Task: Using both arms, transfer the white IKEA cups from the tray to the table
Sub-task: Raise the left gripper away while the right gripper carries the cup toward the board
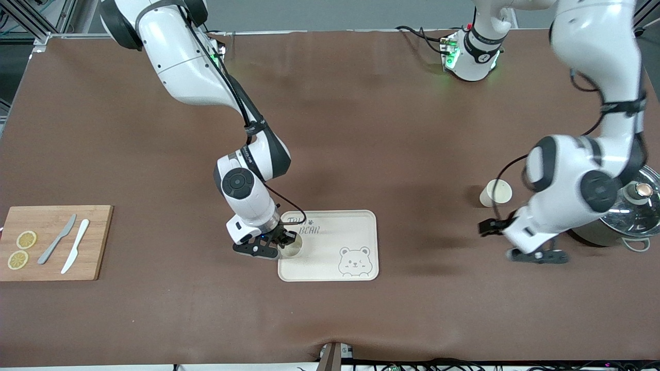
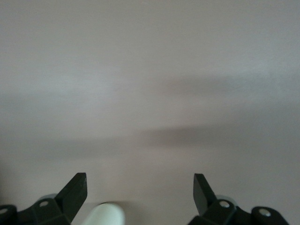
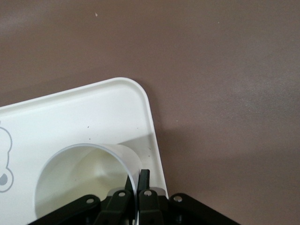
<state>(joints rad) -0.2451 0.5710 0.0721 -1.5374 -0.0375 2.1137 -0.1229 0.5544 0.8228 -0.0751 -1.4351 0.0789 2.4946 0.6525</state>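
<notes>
Brown mat-covered table (image 1: 361,129) under even light, grey floor and metal framing along the edges.

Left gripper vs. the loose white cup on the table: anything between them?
No. In the front view, only bare brown table lies between the open left gripper and the white cup standing upright.

A wooden cutting board (image 1: 51,242) carries two lemon slices (image 1: 21,249), a grey knife (image 1: 56,246) and a white knife (image 1: 75,252); a lidded pot (image 1: 626,216) stands at the left arm's end.

One white cup (image 1: 292,246) upright on the bear tray (image 1: 340,232), rim pinched. Second white cup (image 1: 496,193) standing upright on the table near the pot.
</notes>
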